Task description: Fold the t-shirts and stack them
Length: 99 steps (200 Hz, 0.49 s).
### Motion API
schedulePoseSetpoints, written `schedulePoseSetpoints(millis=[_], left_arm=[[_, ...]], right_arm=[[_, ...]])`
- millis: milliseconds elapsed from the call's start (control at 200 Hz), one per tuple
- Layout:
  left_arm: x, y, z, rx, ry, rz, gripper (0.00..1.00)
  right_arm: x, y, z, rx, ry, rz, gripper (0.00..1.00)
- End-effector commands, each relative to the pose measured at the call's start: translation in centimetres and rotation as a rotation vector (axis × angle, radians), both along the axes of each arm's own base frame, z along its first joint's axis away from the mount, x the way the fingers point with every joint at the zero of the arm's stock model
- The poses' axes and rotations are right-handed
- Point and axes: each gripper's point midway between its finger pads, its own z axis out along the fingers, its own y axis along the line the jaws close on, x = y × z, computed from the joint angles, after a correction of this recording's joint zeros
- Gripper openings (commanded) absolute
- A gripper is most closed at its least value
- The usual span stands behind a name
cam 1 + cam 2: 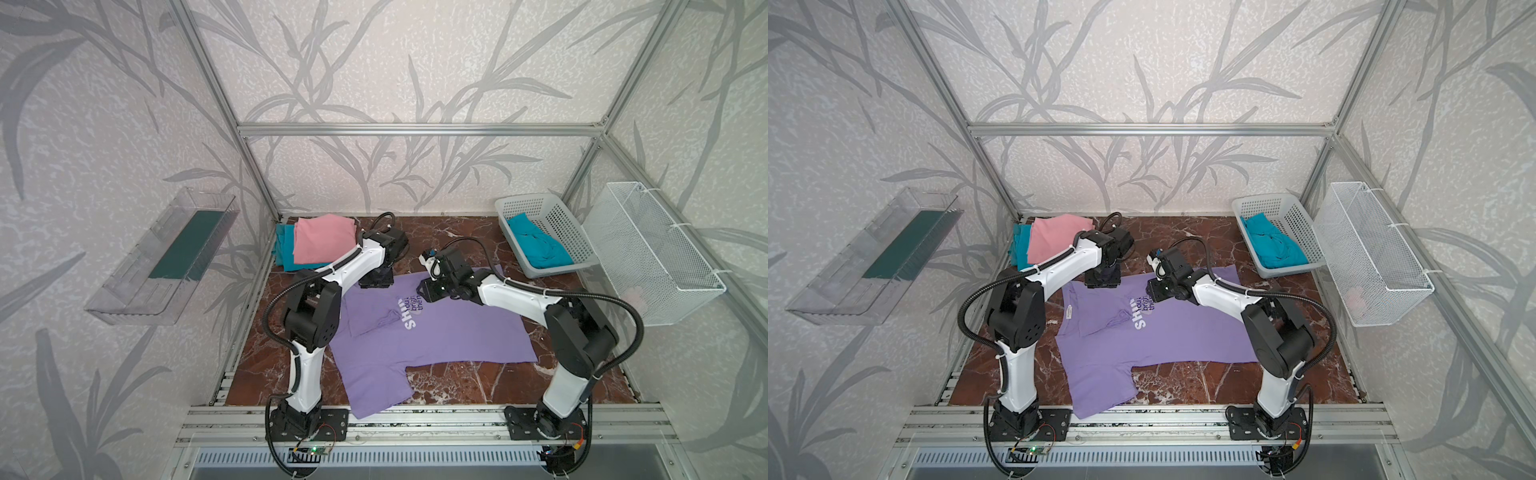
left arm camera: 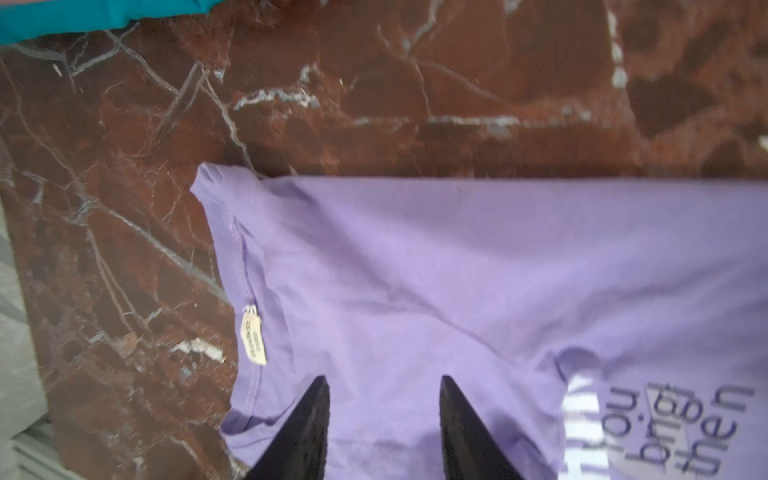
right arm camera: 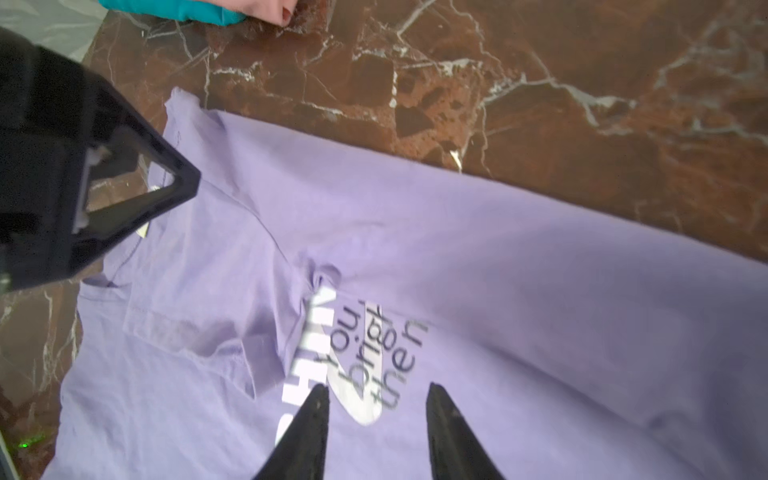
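Since the lavender tee (image 1: 457,332) lies limp and light mid-frame, pinch its far edge; both arms' jaws spread, empty.

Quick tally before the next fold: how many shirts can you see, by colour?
Lavender: 1, the lavender shirt, spread out flat.
Pink: 1, the pink shirt, folded on top of the stack.
Teal: 2, the teal shirt under the pink and the crumpled teal shirt in the basket; either bundle could hide more.
Total: 4 visible.
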Motion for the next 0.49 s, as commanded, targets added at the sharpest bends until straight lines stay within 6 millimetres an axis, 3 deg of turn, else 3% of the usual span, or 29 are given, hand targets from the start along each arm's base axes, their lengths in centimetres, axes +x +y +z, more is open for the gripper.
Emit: schedulePoseSetpoints(millis=[0, 165, 345, 490], left_arm=[[1.8, 2.2, -1.2, -0.043, -0.024, 0.074, 0.42], [1.6, 4.5, -4.1, -0.087, -0.007, 0.127, 0.41], [0.6, 7.2, -6.9, -0.079, 0.031, 0.181, 0.41], [-1.0, 9.9, -7.9, -0.059, 0.059, 0.23, 0.4]], right_arm=[[1.2, 0.3, -2.9, 0.007, 0.119, -0.035, 0.39], [4.8, -1.2, -5.8, 0.088, 0.216, -0.19, 0.37], [6.0, -3.4, -7.7, 0.067, 0.248, -0.244, 0.37], [6.7, -6.0, -8.7, 0.043, 0.261, -0.302, 0.37]])
